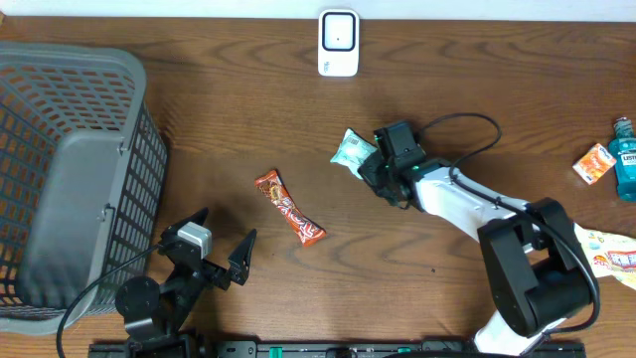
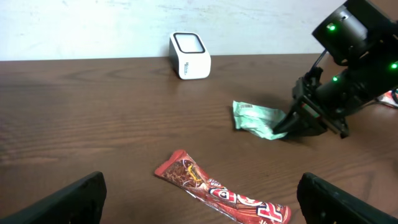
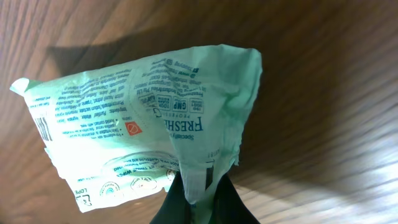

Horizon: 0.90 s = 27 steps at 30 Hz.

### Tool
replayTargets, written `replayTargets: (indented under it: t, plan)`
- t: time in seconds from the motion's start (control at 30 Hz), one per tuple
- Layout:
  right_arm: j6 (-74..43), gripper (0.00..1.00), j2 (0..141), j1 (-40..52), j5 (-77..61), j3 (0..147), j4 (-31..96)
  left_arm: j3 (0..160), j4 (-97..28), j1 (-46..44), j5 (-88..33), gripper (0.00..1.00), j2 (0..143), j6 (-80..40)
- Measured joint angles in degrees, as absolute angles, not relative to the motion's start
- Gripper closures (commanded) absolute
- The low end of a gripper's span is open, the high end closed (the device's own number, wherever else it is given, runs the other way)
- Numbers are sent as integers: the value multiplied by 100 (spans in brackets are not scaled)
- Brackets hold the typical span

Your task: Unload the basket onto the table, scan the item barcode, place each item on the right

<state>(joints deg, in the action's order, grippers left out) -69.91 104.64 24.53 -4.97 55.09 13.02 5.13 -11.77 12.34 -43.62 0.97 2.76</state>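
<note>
A pale green wipes packet (image 1: 351, 149) lies on the wooden table right of centre. My right gripper (image 1: 373, 169) is shut on the packet's near edge. In the right wrist view, a fold of the packet (image 3: 143, 118) is pinched between the dark fingers (image 3: 174, 208), and a barcode (image 3: 43, 127) shows at its left end. The white scanner (image 1: 338, 43) stands at the table's back edge, also seen in the left wrist view as the scanner (image 2: 190, 56). My left gripper (image 1: 221, 249) stands open and empty near the front, just short of a red chocolate bar (image 2: 217, 194).
A grey plastic basket (image 1: 70, 179) fills the left side. At the far right are a blue bottle (image 1: 624, 159), a small orange packet (image 1: 594, 163) and a snack bag (image 1: 611, 254). The red chocolate bar (image 1: 289, 208) lies mid-table.
</note>
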Motion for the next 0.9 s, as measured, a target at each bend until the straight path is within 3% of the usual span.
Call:
replayTargets:
  t: [0.2,0.43,0.63,0.9]
  plan:
    - [-4119,99,9448,2062,-1426,5286,1256,513,-1177,1234,-4362,2,97,276]
    - [-1245,99,7911,2071,-2626,5301,2565,513,-1177,1234,-4362,2,97,276]
    - [-119,99,6761,2071,-2932,5301,3013,513,-1177,1234,-4362,2,97,276]
    - [226,99,5507,2071,-3089,5304,3721,513,-1177,1234,-4362,2,97,276]
